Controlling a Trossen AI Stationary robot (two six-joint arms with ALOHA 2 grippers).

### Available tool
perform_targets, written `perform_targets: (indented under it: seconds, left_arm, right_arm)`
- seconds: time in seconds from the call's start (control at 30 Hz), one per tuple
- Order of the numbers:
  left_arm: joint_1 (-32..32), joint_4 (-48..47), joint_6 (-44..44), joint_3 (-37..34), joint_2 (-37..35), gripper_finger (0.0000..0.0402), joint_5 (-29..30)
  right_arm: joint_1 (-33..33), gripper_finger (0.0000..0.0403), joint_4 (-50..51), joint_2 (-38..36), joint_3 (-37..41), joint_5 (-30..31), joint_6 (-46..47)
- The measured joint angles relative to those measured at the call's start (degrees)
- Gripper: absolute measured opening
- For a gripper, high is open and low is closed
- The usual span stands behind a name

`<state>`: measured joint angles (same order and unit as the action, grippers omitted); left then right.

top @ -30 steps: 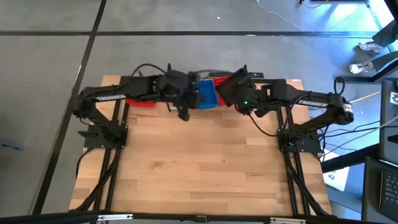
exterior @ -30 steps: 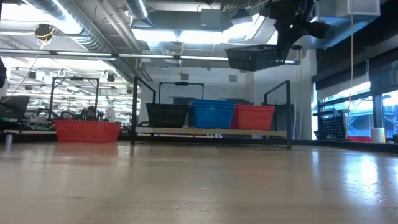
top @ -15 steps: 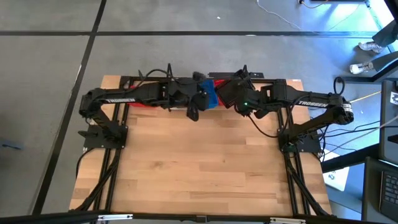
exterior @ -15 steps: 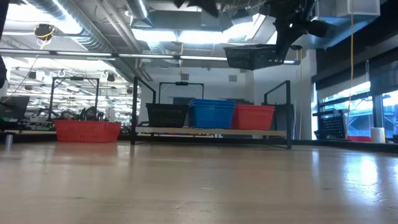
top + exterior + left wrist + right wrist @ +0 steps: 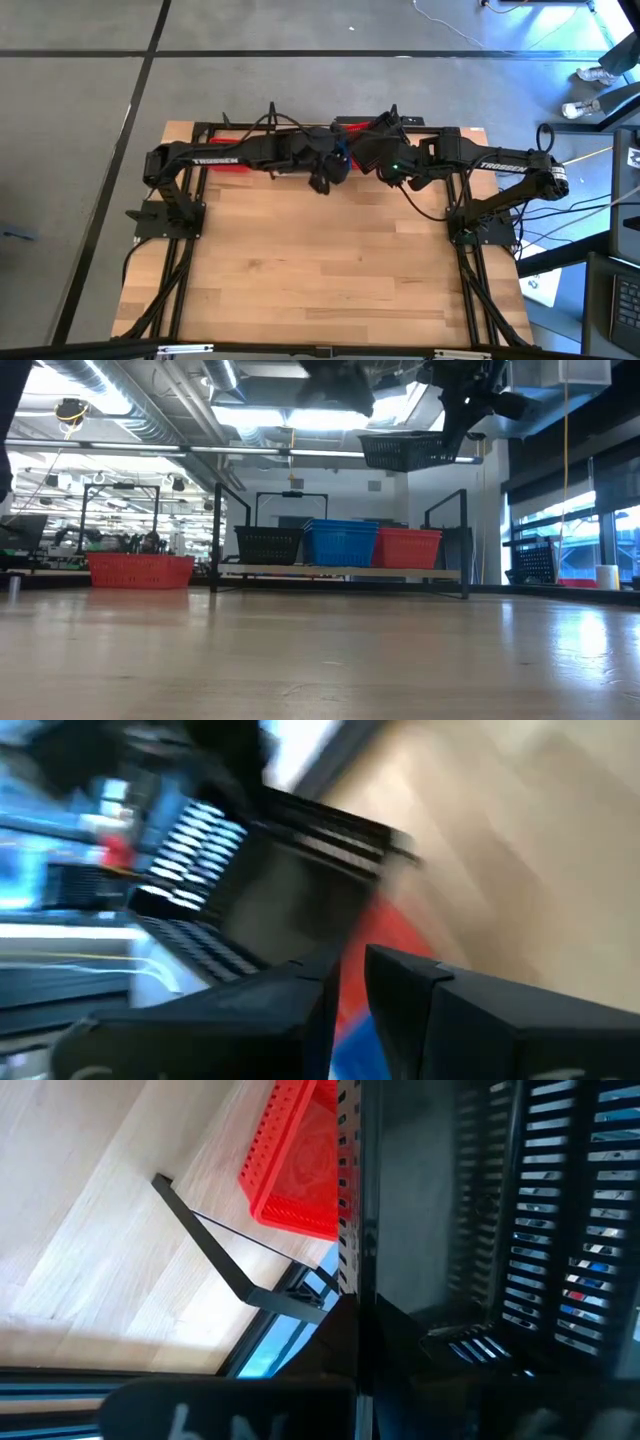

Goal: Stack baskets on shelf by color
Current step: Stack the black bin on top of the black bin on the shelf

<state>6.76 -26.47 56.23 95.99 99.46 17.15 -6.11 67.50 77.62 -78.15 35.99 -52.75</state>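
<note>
My right gripper [image 5: 460,422] is shut on a black basket [image 5: 405,452] and holds it high over the shelf [image 5: 340,572] at the table's far edge. On the shelf board stand a black basket [image 5: 268,545], a blue stack [image 5: 340,542] and a red basket [image 5: 405,547]. Another red basket [image 5: 140,570] sits on the tabletop left of the shelf. My left gripper [image 5: 352,995] hovers close beside the held black basket [image 5: 290,870]. A narrow gap shows between its fingers, with nothing in it. My right gripper grips the black basket by its end wall [image 5: 348,1230], which runs back between the fingers; one finger seems inside and one outside. It comes slanting down from the table's right side. The basket hangs about level, clear of the shelf and of the baskets below.
The shelf's thin black posts [image 5: 215,1250] stand around the baskets. Both arms crowd the middle of the far edge [image 5: 345,160]. The wooden tabletop [image 5: 320,260] stretches toward the near edge.
My left gripper has gone toward the table's right edge along the shelf, sinking and rolling as it went, and now stands next to the held black basket. My right gripper and its basket have kept still.
</note>
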Motion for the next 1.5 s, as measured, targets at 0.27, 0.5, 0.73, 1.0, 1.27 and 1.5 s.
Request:
perform_targets:
  seconds: [0.27,0.5,0.73,1.0,1.27,1.5]
  left_arm:
    - [1.72,-0.32,0.91,-0.05,2.3,0.0047,0.0]
    - [2.38,0.57,2.09,-0.02,3.25,0.0047,0.11]
    - [2.4,0.94,2.49,-0.02,3.25,0.0047,0.22]
    - [2.12,1.56,3.06,-0.02,3.25,0.0047,0.44]
    - [1.31,1.74,8.02,-0.02,3.23,0.0047,3.27]
    - [1.6,1.74,8.73,-0.02,3.23,0.0047,3.32]
  right_arm:
    - [0.0,0.0005,-0.03,0.0,0.0,0.0,0.0]
    - [0.0,0.0005,-0.02,0.0,0.02,0.01,0.0]
    - [0.0,0.0005,-0.07,0.0,0.02,0.0,0.02]
    - [-0.02,0.0005,-0.32,0.0,0.02,0.0,0.0]
    - [0.0,0.0005,-0.41,0.0,0.02,-0.04,0.02]
    - [0.0,0.0005,-0.41,0.0,0.02,-0.04,0.14]
